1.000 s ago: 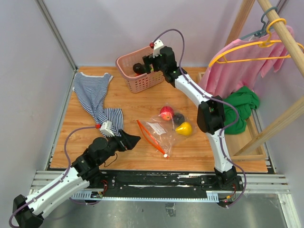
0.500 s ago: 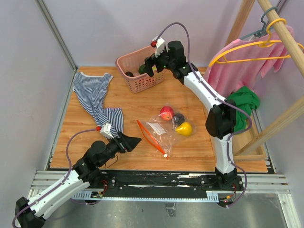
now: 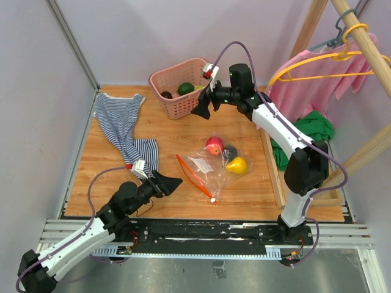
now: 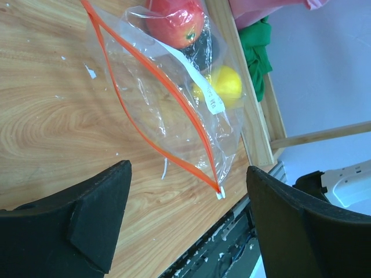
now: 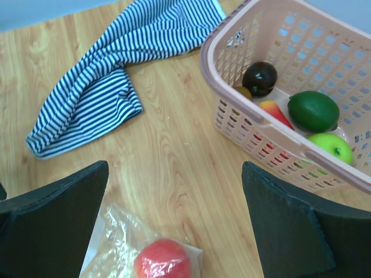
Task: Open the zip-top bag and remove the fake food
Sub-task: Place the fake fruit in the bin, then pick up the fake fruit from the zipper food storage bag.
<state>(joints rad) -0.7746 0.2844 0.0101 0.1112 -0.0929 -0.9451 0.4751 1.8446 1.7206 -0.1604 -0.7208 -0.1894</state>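
Wood tabletop [image 3: 177, 131]: clear zip-top bag [image 3: 204, 171], orange strip [image 3: 195, 177], seemingly open.

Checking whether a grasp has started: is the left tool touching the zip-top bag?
Apart. The top view shows a strip of table between the left tool and the zip-top bag. In the left wrist view, neither finger meets the plastic.

The right claw [image 3: 200, 110] has pulled out of the pink basket [image 3: 183, 105] and now hangs over the desk [image 3: 183, 131] at the basket's 4 o'clock, baring the dark green fruit [image 3: 186, 88] it had covered. Its elbow [image 3: 303, 168] has swung toward 3 o'clock, over the green cloth [image 3: 314, 128]. The left claw [image 3: 172, 182] has edged slightly toward 5 o'clock
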